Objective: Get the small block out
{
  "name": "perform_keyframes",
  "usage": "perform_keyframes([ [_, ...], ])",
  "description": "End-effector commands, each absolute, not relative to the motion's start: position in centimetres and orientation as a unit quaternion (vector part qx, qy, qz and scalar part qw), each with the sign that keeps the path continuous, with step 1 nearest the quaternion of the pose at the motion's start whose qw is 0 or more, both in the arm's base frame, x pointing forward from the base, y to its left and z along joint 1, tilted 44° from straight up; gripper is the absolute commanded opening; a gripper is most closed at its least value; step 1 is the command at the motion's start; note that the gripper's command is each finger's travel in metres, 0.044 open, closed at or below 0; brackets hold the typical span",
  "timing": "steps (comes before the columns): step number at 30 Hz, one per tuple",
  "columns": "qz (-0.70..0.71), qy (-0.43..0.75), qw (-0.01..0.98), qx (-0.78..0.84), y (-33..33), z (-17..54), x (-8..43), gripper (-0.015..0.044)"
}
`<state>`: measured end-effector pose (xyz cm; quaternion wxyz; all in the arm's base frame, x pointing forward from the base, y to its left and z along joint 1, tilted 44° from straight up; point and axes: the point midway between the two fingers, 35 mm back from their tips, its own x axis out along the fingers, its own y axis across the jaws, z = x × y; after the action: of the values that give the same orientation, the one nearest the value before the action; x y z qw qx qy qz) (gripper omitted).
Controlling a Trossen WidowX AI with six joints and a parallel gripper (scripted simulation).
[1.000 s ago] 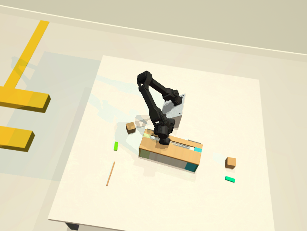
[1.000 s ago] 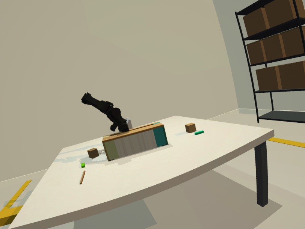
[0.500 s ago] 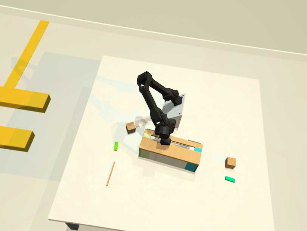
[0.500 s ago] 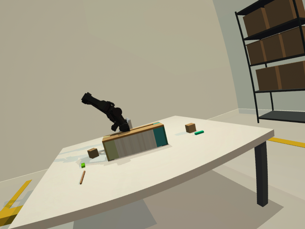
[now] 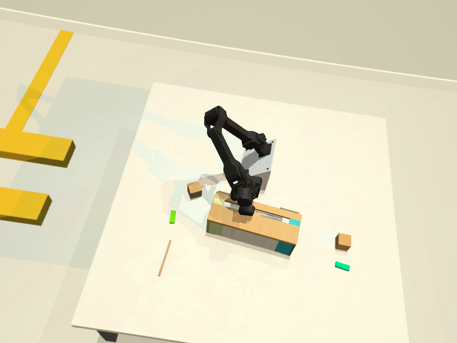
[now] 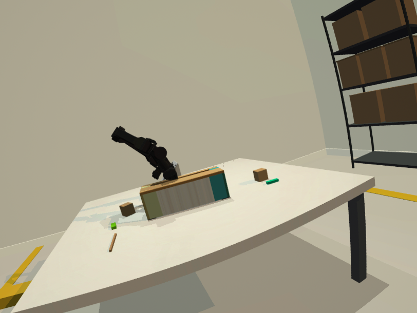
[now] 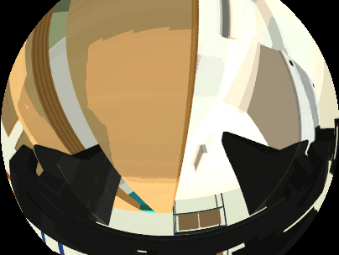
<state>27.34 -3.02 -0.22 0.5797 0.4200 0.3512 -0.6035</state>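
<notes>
The long box [image 5: 254, 223] [image 6: 185, 198] [image 7: 138, 105] has a wooden top with a lengthwise slot [image 5: 271, 215] [image 7: 77, 101]. Its front pane looks grey, with an olive panel [image 5: 215, 228] [image 6: 152, 204] at the left end and a teal panel [image 5: 285, 247] [image 6: 219, 187] at the right. The small block and the shelf cannot be made out in any view. My gripper [image 5: 248, 202] [image 6: 163, 175] [image 7: 177, 137] is open and empty, low over the box's top, left of its middle. In the wrist view its fingers stand apart on either side of the rear top strip. The fingertips are hidden in the top and exterior views.
A brown cube [image 5: 194, 189] [image 6: 127, 209], a lime bar [image 5: 172, 217] [image 6: 113, 226] and a thin stick [image 5: 164, 257] [image 6: 112, 242] lie left of the box. Another brown cube [image 5: 343, 240] [image 6: 260, 174] and a green bar [image 5: 342, 266] [image 6: 272, 181] lie right. The metal base [image 5: 258, 162] stands behind.
</notes>
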Motion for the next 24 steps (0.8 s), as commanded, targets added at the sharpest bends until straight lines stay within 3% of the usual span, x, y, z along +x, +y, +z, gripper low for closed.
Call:
perform_keyframes([
  [1, -0.603, 0.352, 0.579, 0.421, -2.6, -0.6, 27.4, 0.0400],
  [24, -0.603, 0.352, 0.579, 0.421, -2.2, -1.0, 27.6, 0.0400],
])
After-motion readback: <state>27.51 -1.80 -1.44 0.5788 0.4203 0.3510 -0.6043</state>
